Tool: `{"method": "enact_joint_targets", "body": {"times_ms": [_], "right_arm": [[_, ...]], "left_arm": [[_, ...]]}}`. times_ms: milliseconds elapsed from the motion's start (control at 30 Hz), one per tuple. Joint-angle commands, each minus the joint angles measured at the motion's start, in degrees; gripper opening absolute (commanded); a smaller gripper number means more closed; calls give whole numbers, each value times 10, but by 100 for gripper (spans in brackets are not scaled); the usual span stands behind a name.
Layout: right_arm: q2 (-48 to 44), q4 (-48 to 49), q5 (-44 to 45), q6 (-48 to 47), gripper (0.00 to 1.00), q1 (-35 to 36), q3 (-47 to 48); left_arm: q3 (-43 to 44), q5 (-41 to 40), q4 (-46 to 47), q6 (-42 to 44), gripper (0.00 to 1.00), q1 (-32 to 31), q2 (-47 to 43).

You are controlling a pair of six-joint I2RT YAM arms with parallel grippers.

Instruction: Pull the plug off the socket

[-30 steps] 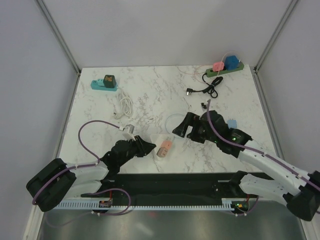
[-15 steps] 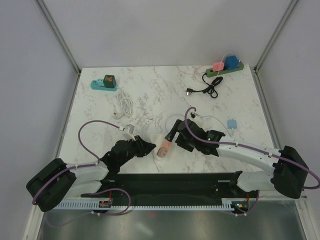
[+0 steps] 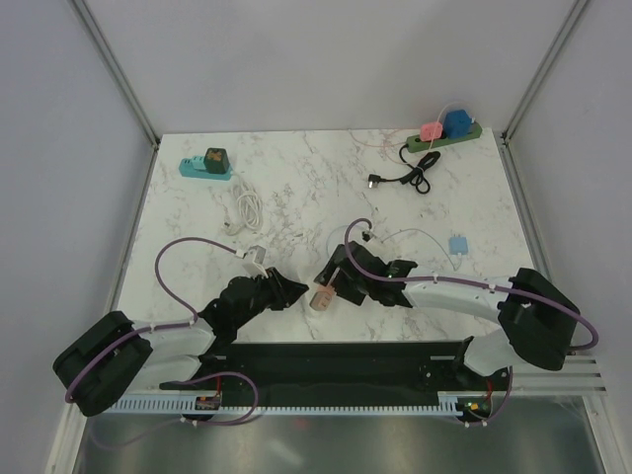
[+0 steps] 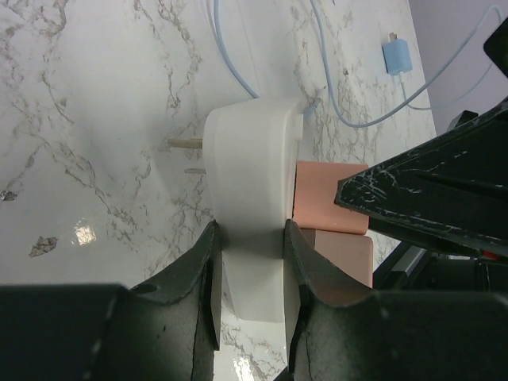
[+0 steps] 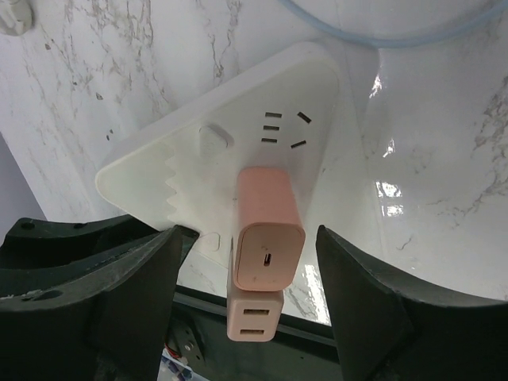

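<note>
While the white marbled desk (image 3: pixel 296 188) fills most of the top view, the two dark arms reach in from its 6 o'clock edge and meet near the front middle. The left arm (image 3: pixel 168 341) comes from 7 o'clock, and its hand (image 3: pixel 286 289) is pressed onto the white socket (image 4: pixel 250 175), one finger on each flank of the body. The right arm (image 3: pixel 464 291) sweeps in from 4 o'clock. Its hand (image 5: pixel 254 274) is spread wide, with a finger on each side of the pink plug (image 5: pixel 268 222) and a gap showing on both sides in the right wrist view. A green power strip (image 3: pixel 444 136) lies at the desk's 1 o'clock corner, carrying a pink and a blue block. A teal block (image 3: pixel 205 168) with a dark adapter sits at 10 o'clock. The white socket is held tilted above the desk at about 6 o'clock, roughly triangular, and its slotted face is toward the right hand. The pink plug is seated in that face; a second pink piece under it seems joined to it, though the view is too tight to be sure. A small blue charger (image 3: pixel 457 244) rests at 4 o'clock on a pale cable.
</note>
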Motion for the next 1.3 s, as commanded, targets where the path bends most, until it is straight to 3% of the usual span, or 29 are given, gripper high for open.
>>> {"method": "enact_joint_targets", "body": {"times_ms": [0,167,367,633,767,1033,1267], "right_arm": [[16,33,-3,20,76,5,-2],[20,42,6,25,70,5,-10],[15,53,20,33,54,5,-24],[4,49,25,21,24,-1,-23],[-20,28,37,6,1,-6,-24],[-87,16,11,-61,0,-40,-36],[-88,26,-44,-92,0,-71,-43]], "left_arm": [[-6,-11,-35,32,2,0,12],[-5,-10,-35,34,2,0,12],[-3,-10,-35,34,2,0,14],[18,-18,-67,33,2,0,33],[28,-34,-96,25,2,0,34],[51,-85,-163,5,2,-8,37],[73,-125,-203,-9,2,-27,45]]}}
